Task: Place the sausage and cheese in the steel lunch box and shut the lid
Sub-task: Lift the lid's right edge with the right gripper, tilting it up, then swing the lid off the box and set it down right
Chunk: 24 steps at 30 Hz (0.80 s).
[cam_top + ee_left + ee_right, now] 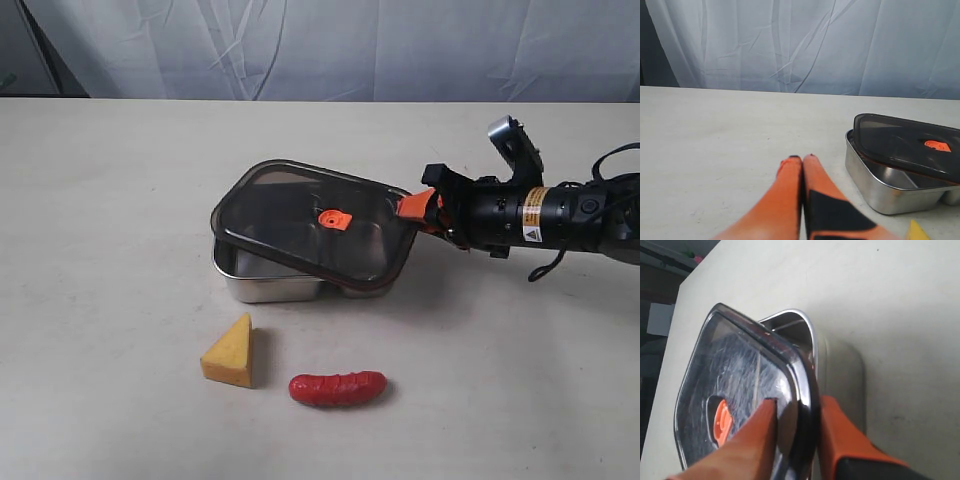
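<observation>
The dark translucent lid [300, 225] lies askew and tilted on the steel lunch box [265, 280], its right end raised. My right gripper [420, 210] is closing on that raised edge; the right wrist view shows one orange finger on top of the lid [735, 375] and the other under its rim beside the lunch box wall [840, 365], gripper [797, 400]. The yellow cheese [232, 352] and the red sausage [338, 388] lie on the table in front of the lunch box. My left gripper [802, 157] is shut and empty, left of the lunch box [875, 185].
A pale curtain hangs behind the white table's far edge [200, 98]. A corner of the cheese [915, 231] shows beside the left gripper's fingers. The right arm [560, 215] stretches in low from the right side.
</observation>
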Each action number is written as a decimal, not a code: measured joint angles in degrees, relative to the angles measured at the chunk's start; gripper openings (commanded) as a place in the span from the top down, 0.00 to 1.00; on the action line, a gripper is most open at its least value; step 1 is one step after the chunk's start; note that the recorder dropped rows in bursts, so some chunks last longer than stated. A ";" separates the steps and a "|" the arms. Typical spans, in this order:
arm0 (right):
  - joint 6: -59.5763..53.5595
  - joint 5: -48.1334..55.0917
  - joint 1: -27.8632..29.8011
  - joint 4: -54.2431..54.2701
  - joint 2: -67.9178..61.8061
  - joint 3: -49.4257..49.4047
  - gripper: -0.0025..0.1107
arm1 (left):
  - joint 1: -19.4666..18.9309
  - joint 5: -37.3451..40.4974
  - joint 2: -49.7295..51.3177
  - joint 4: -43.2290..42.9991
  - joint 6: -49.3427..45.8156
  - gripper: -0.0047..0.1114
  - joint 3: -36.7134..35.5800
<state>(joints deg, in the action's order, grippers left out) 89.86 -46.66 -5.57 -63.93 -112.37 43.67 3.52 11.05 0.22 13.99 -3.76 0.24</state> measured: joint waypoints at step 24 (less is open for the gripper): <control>-3.48 -12.23 0.29 6.45 16.11 0.00 0.99 | 0.00 0.00 0.00 0.00 0.00 0.96 0.00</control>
<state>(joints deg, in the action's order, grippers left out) 86.39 -58.89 -5.28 -57.48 -96.26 43.67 3.52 11.05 0.22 13.99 -3.76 0.24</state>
